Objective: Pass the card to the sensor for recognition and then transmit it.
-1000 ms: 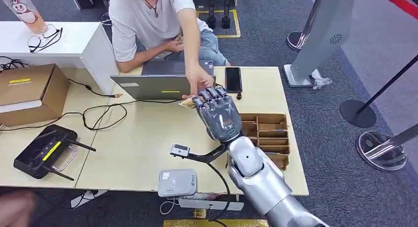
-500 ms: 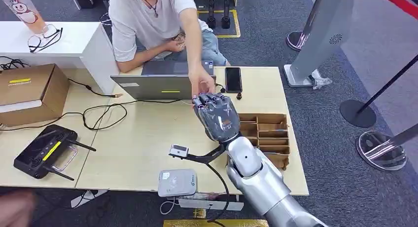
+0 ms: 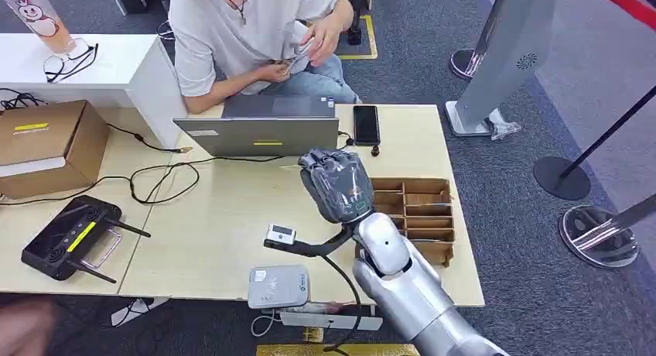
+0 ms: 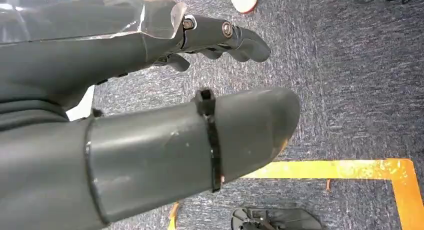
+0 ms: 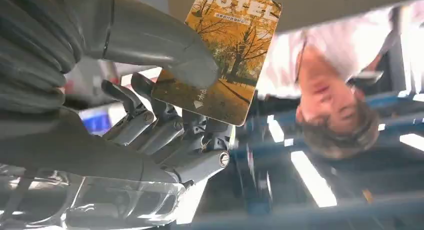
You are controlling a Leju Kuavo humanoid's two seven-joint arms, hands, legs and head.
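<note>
Orange hotel card (image 5: 220, 60) is pinched in your right hand (image 3: 334, 182); carry it flat to the grey sensor (image 3: 278, 285); left hand (image 4: 150, 110) hangs empty.

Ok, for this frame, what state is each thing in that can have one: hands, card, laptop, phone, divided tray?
right hand: raised over the table, pinching the card
card: held between thumb and fingers, picture side to the wrist camera
left hand: hanging above carpet, holding nothing, fingers apart
laptop: open
phone: flat, screen dark
divided tray: compartments look empty
</note>
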